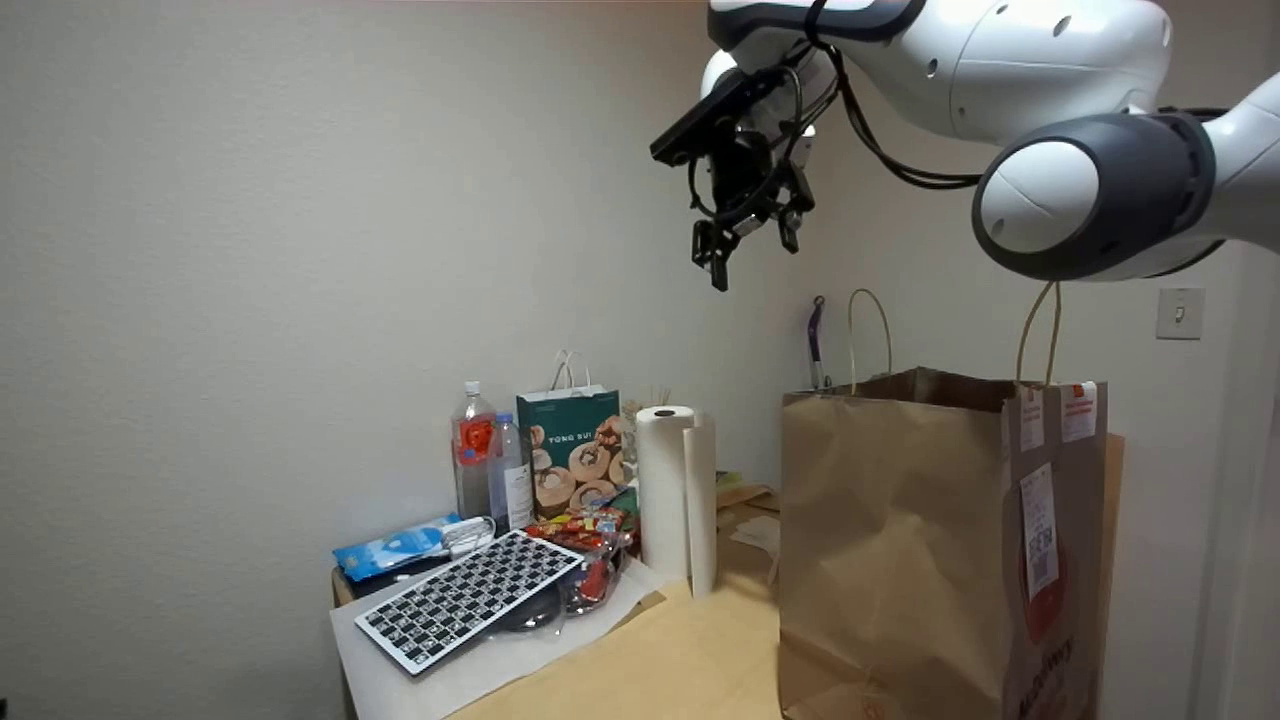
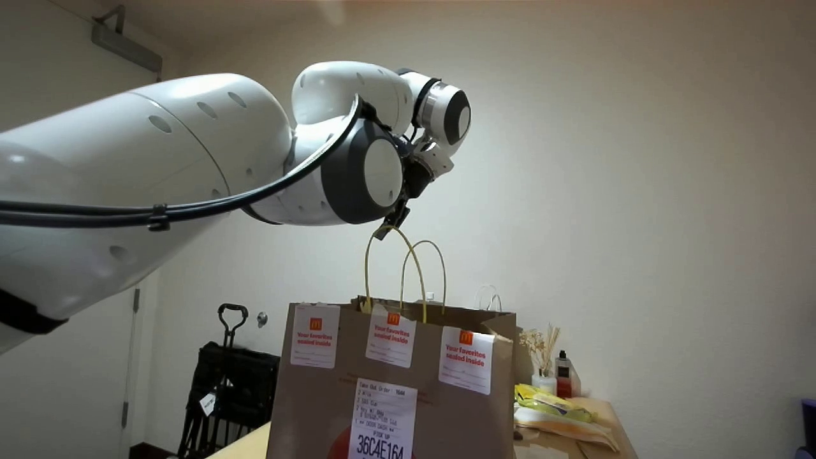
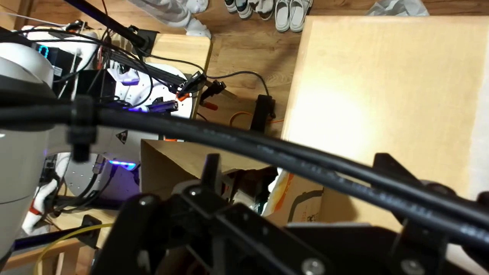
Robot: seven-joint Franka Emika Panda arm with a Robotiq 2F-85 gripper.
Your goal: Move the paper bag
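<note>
The tall brown paper bag [image 1: 895, 540] stands upright and open-topped on the table. Its two twisted handles stick up in both exterior views. White receipt stickers cover one face in an exterior view [image 2: 319, 408]. In the wrist view part of its open mouth [image 3: 183, 156] shows, half hidden by the fingers and a black cable. My gripper [image 1: 754, 262] is open and empty, above the bag's top and off to one side of it. A fingertip [image 2: 390, 228] overlaps a handle loop in an exterior view; no contact shows. The fingers [image 3: 300, 162] are wide apart in the wrist view.
The table [image 1: 680, 660] also holds a paper towel roll [image 1: 665, 490], a green bag [image 1: 570, 440], bottles [image 1: 472, 450] and a checkered panel [image 1: 470, 600]. A yellow packet [image 2: 551, 403] lies behind the bag. The robot's base [image 3: 126, 141] and cables are close beside the bag.
</note>
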